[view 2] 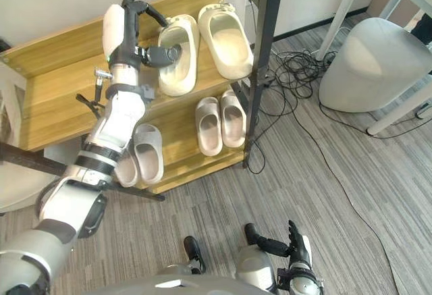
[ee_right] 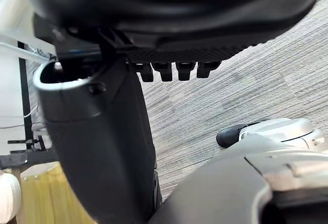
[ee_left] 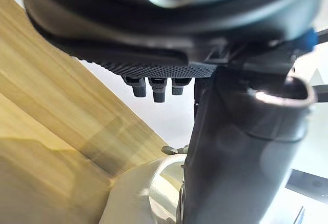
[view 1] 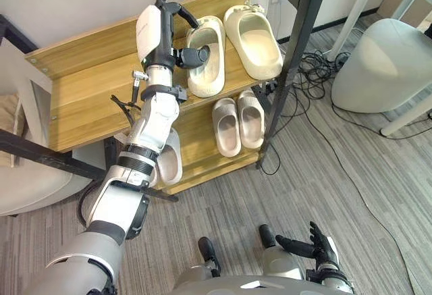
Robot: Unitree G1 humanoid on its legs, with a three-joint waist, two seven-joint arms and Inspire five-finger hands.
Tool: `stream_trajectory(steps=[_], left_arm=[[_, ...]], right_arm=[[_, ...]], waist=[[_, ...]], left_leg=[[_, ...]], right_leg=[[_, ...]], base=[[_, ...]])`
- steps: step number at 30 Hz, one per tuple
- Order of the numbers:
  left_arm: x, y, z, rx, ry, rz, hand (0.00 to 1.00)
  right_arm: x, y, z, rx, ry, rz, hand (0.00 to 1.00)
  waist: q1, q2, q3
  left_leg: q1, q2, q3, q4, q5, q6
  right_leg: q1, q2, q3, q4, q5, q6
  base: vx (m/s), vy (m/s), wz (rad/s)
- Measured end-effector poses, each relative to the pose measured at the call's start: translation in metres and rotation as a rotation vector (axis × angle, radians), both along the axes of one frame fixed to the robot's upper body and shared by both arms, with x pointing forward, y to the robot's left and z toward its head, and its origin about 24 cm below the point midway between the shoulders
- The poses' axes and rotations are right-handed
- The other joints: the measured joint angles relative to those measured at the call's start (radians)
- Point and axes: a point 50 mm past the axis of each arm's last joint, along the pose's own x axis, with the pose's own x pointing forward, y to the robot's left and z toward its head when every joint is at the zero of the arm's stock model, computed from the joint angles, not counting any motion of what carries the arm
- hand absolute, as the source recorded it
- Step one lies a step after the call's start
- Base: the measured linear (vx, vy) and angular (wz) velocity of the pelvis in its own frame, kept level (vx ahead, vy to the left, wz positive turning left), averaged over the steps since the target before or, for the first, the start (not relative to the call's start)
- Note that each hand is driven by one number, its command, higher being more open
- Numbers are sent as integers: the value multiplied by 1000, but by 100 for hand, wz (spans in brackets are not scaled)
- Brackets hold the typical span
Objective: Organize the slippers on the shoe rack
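Two large cream slippers lie side by side on the wooden shoe rack's top shelf [view 1: 88, 82]: the left one [view 1: 209, 72] and the right one [view 1: 255, 38]. My left hand [view 1: 156, 32] is raised beside the left slipper, its fingers straight and pointing to the wall, its thumb [view 1: 199, 55] resting in that slipper's opening. In the left wrist view the thumb [ee_left: 241, 147] reaches down to the cream slipper [ee_left: 148, 193]. On the shelf below stands a smaller beige pair [view 1: 238, 123]. Another pale slipper [view 1: 170, 160] lies further left, partly hidden by my arm. My right hand [view 1: 314, 246] hangs low, open.
A black metal post [view 1: 297, 45] stands right of the rack. Black cables [view 1: 314, 72] lie on the grey carpet beside it. A grey rounded seat [view 1: 381, 62] and white table legs [view 1: 358, 5] are at the right. A pale cushion [view 1: 27, 187] lies at the left.
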Motion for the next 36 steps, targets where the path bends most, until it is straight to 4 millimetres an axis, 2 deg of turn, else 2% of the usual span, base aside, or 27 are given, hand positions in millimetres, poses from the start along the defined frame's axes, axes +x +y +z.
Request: stream_trajectory(steps=[8,17,24,28,29,33,36], left_arm=[[-7,-1,-9,-76,3,-24,100],[-20,-17,4,-202,-76,-145,100],[-29,-27,13,-378,-111,-273,100],[-38,-27,11,-559,-108,-384,100],[-41,-27,7,-629,-96,-424,100],[-46,-21,-19,-731,-14,-442,100],[-54,-18,-48,-795,79,-432,100]], right_arm=[[0,1,0,-6,6,29,100],[2,1,0,-8,7,42,100],[-3,2,-2,-4,26,41,100],[-5,4,-4,0,41,46,100],[-6,4,-5,1,45,47,100],[-6,6,-6,3,60,68,100],[-7,6,-6,1,73,74,100]], waist=[[18,-1,0],[21,-4,-2],[24,-24,-15],[31,-32,-25],[34,-33,-29],[44,-33,-36],[60,-34,-38]], left_leg=[[-2,2,-10,0,0,-1],[-2,1,-20,1,4,3],[-1,0,-42,1,11,6],[1,-1,-44,1,12,7],[3,-1,-46,1,12,7],[15,0,-57,0,14,6],[16,2,-71,0,17,5]], right_leg=[[6,2,-13,-3,0,1],[11,0,-22,-1,0,1],[21,0,-41,1,-2,1],[26,-1,-44,1,-2,1],[29,-1,-46,1,-2,1],[48,1,-61,0,-4,-1],[58,2,-75,-3,-7,-5]], base=[[8,4,3],[-3,3,2],[-11,7,9],[0,3,1],[10,9,4],[-9,5,10],[-27,4,14]])
